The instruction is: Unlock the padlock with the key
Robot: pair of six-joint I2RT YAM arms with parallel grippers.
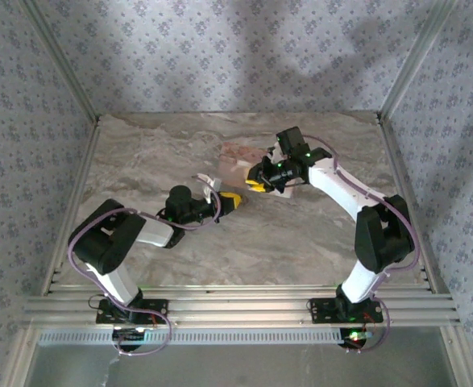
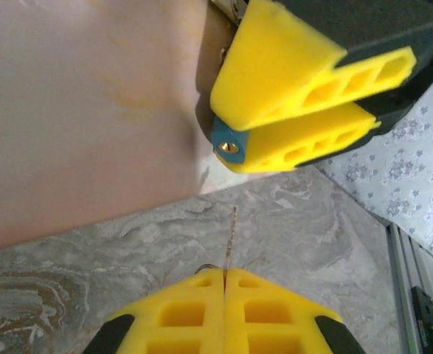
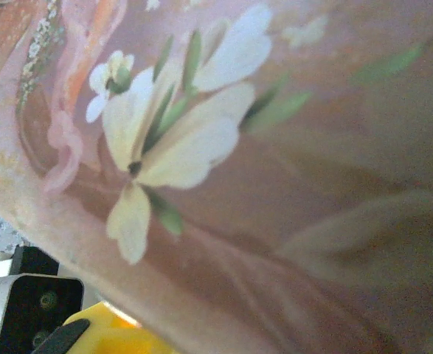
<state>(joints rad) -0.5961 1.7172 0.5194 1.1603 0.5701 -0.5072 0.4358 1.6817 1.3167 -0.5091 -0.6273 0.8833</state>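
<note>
Over the grey marble table point(image 2: 327, 221), the left gripper point(image 2: 223, 276) pinches a thin metal key point(image 2: 231, 234) aimed straight at the tiny blue padlock point(image 2: 226, 142) that the right gripper point(image 2: 236, 125) squeezes.

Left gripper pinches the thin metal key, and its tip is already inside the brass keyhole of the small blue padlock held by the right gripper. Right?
Not inside. In the left wrist view the thin metal key ends short of the small blue padlock; the rest holds.

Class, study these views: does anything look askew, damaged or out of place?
Nothing stands out. The left end effector grips the key, aimed at the padlock clamped in the right end effector by the pink box.
</note>
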